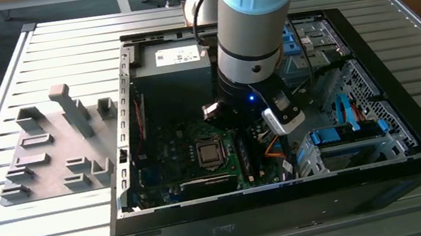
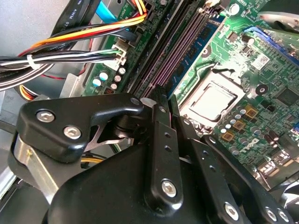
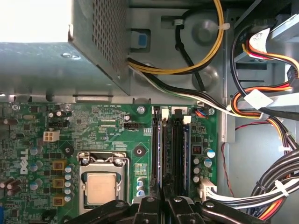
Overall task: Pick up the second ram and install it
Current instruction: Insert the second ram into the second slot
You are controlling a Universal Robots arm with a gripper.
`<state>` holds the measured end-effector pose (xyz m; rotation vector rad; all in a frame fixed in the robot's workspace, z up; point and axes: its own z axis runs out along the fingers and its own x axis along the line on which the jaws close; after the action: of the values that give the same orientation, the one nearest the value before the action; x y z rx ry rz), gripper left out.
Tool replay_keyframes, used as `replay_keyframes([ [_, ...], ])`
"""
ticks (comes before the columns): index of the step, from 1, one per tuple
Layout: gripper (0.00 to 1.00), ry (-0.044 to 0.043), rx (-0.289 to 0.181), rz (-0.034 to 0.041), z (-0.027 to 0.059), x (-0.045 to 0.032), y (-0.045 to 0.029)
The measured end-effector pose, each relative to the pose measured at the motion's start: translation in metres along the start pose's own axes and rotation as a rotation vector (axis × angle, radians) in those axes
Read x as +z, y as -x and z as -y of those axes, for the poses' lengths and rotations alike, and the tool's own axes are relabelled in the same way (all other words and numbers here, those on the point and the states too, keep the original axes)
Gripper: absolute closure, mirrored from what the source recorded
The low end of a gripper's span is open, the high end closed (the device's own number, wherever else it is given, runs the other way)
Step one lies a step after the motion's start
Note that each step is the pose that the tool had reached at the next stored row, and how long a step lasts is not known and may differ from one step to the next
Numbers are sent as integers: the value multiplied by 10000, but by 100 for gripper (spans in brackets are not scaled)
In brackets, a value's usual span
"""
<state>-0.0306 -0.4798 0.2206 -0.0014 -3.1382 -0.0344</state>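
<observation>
End effector down inside the open computer case, low over the memory slots. In both wrist views its two black fingers are drawn close together, with a slim gap between them. They sit on the near end of the second ram. The contact itself is masked by the fingers.

- Second ram: stands on edge in the slot nearest the processor socket, running lengthways along the motherboard. In the second wrist view its blue-green face with dark chips shows beside the purple-lined slots. It looks level with the slot, not tilted.
- A further blue-edged strip stands in a slot on the cable side, apart from the second ram, with dark slots between the two.
- Arm: in the exterior view it comes down steeply into the middle of the case, with its wrist over the board.
- Cable bundles, orange, yellow, black and white, lie just beside the slots on the side away from the socket.
- Power supply box: grey metal, at the far end of the board.
- Bench: ribbed metal, carrying the case. Towards the exterior view's left lies a grey plate with holder blocks, well apart from the end effector.
</observation>
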Motion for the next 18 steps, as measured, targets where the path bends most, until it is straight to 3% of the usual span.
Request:
replay_keyframes([
  [18,86,2,251,7,14,54,24],
])
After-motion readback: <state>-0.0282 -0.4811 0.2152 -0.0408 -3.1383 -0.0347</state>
